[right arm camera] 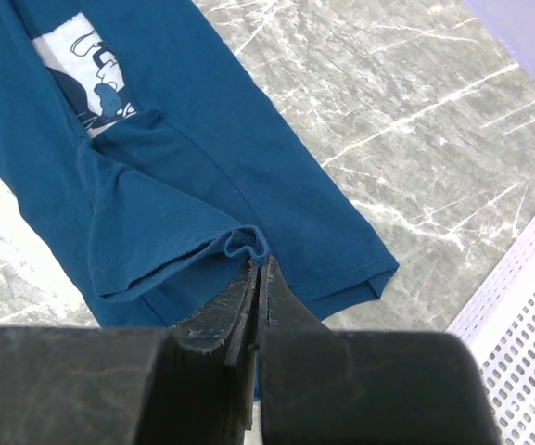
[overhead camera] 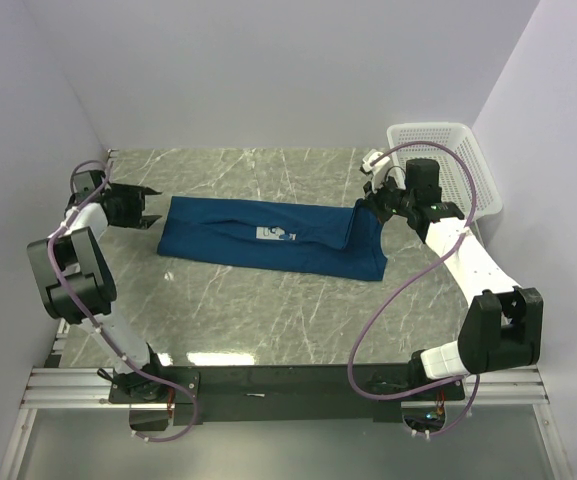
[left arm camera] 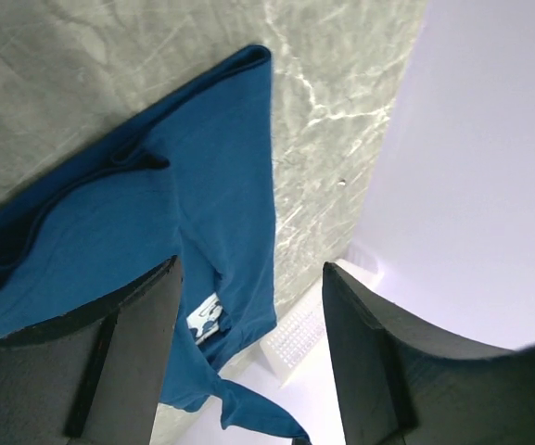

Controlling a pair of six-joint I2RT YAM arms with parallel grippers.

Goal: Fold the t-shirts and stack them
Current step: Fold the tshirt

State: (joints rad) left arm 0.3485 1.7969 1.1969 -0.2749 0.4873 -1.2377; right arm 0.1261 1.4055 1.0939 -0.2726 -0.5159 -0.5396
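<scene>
One dark blue t-shirt [overhead camera: 268,238] lies folded lengthwise in a long band across the marble table, with its pale print [overhead camera: 275,234] facing up. My right gripper [overhead camera: 365,207] is shut on a pinched fold of the shirt's hem edge [right arm camera: 247,243] at the band's right end, and this corner is raised well off the table. The print also shows in the right wrist view [right arm camera: 80,76]. My left gripper [overhead camera: 154,210] is open and empty, just off the shirt's left end. In the left wrist view the shirt [left arm camera: 202,176] stretches away beyond the open fingers [left arm camera: 146,315].
A white mesh basket [overhead camera: 448,165] stands at the far right corner by the wall, close behind my right gripper; it also shows in the right wrist view [right arm camera: 527,315] and the left wrist view [left arm camera: 297,338]. Pale walls enclose the table [overhead camera: 268,320] on three sides.
</scene>
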